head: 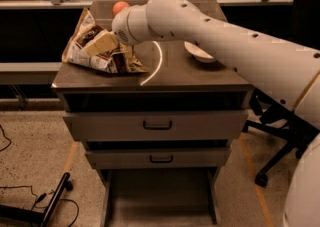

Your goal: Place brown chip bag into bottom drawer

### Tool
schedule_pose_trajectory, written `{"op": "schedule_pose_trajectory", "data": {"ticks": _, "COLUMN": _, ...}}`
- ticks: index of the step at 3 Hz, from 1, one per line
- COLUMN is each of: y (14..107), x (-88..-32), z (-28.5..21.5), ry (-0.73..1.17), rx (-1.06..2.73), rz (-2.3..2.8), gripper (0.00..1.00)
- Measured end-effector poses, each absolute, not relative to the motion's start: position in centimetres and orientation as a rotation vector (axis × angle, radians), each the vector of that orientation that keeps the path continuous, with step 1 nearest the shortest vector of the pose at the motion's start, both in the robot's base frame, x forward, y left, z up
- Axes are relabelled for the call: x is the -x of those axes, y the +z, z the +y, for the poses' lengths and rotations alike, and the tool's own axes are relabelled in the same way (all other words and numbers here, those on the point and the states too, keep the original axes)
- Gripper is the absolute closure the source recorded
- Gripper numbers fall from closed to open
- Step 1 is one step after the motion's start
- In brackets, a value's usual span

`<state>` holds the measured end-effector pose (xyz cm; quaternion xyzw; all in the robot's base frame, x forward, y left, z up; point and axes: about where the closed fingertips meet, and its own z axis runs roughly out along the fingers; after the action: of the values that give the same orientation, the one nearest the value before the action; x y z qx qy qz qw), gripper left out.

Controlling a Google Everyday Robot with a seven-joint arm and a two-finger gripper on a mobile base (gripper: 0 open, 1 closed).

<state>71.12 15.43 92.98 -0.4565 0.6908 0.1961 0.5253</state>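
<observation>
The brown chip bag [100, 48], crinkled dark brown and cream foil, lies on the left of the cabinet top [175, 73]. My gripper [125, 51] is at the end of the white arm [210, 31]. It sits over the middle of the bag, mostly hidden behind my wrist. The bottom drawer [160, 196] is pulled out at floor level, a plain grey tray with low side walls.
An orange ball [120, 7] sits behind my wrist at the back of the top. A pale bowl [200, 52] stands on the right. Two upper drawers with dark handles [157, 125] are closed. An office chair base [280, 161] is at the right and cables [30, 206] lie at the left.
</observation>
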Motion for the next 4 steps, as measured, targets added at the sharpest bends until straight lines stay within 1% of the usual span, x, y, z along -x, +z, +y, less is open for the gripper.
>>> {"op": "schedule_pose_trajectory", "data": {"ticks": 2, "y": 98.5, "x": -69.8, "z": 10.3, "ry": 0.382, "rx": 1.076, "rz": 1.641, "gripper": 0.00}}
{"op": "schedule_pose_trajectory", "data": {"ticks": 3, "y": 100.2, "x": -69.4, "z": 7.7, "ry": 0.343, "rx": 1.054, "rz": 1.654, "gripper": 0.00}}
{"op": "schedule_pose_trajectory", "data": {"ticks": 4, "y": 99.9, "x": -69.7, "z": 6.2, "ry": 0.324, "rx": 1.031, "rz": 1.682, "gripper": 0.00}}
